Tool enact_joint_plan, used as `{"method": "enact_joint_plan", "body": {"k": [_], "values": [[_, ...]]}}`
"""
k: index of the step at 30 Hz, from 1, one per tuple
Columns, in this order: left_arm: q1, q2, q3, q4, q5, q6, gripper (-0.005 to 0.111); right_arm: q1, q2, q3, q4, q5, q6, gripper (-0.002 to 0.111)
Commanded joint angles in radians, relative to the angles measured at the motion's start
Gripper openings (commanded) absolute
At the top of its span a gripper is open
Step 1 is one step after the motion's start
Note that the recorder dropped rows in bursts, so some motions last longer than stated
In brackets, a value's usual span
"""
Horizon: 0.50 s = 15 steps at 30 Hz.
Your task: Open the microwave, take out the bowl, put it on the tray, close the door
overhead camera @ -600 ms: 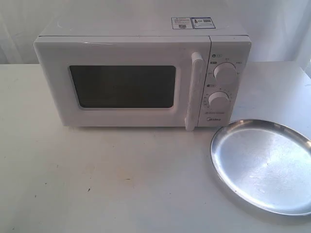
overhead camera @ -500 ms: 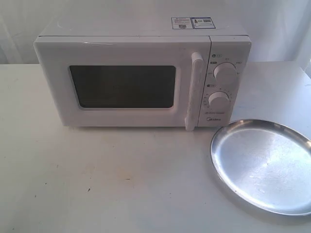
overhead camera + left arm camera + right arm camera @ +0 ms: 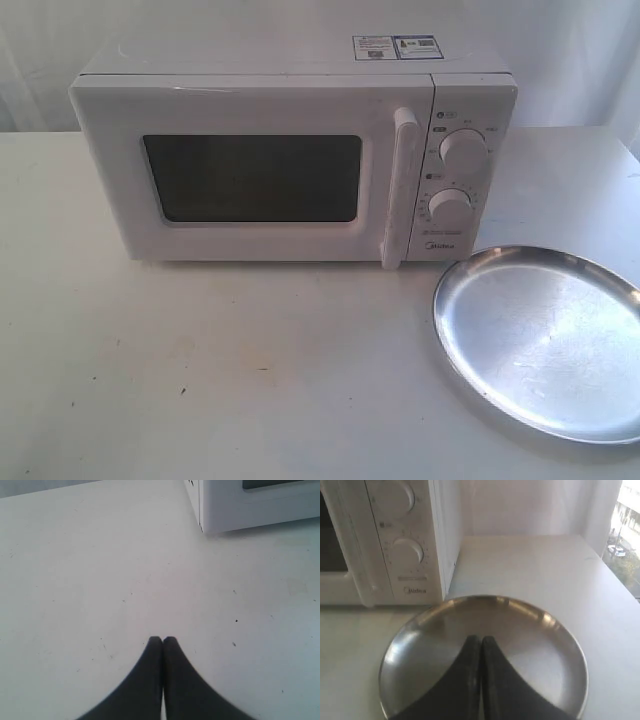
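Observation:
The white microwave (image 3: pixel 290 160) stands at the back of the table with its door (image 3: pixel 250 178) closed; the tall white handle (image 3: pixel 402 188) is on the door's right side. The bowl is hidden from every view. The silver tray (image 3: pixel 545 340) lies on the table in front of the microwave's right end. Neither gripper shows in the exterior view. My left gripper (image 3: pixel 162 639) is shut and empty over bare table, short of the microwave's corner (image 3: pixel 202 510). My right gripper (image 3: pixel 481 638) is shut and empty above the tray (image 3: pixel 420 635), facing the microwave's knobs (image 3: pixel 407 550).
The white table (image 3: pixel 230 370) stretches in front of and left of the microwave. A white curtain hangs behind it. In the right wrist view a window (image 3: pixel 625 535) lies beyond the table's edge.

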Motion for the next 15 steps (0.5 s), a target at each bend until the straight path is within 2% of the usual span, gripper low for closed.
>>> {"method": "enact_joint_plan", "body": {"k": [1, 8, 11, 13, 15], "values": [[-0.004, -0.002, -0.002, -0.007, 0.000, -0.003, 0.000, -0.006, -0.006, 0.005, 0.047, -0.271, 0.129, 0.000], [-0.004, -0.002, -0.002, -0.007, 0.000, -0.003, 0.000, -0.006, -0.006, 0.005, 0.084, -0.773, 0.409, 0.000], [-0.004, -0.002, -0.002, -0.007, 0.000, -0.003, 0.000, -0.006, -0.006, 0.005, 0.084, -1.014, 0.608, 0.000], [-0.004, -0.002, -0.002, -0.007, 0.000, -0.003, 0.000, -0.006, -0.006, 0.005, 0.090, -1.057, 0.679, 0.000], [-0.004, -0.002, -0.002, -0.007, 0.000, -0.003, 0.000, -0.006, -0.006, -0.001, 0.090, -1.008, 0.681, 0.000]]}}
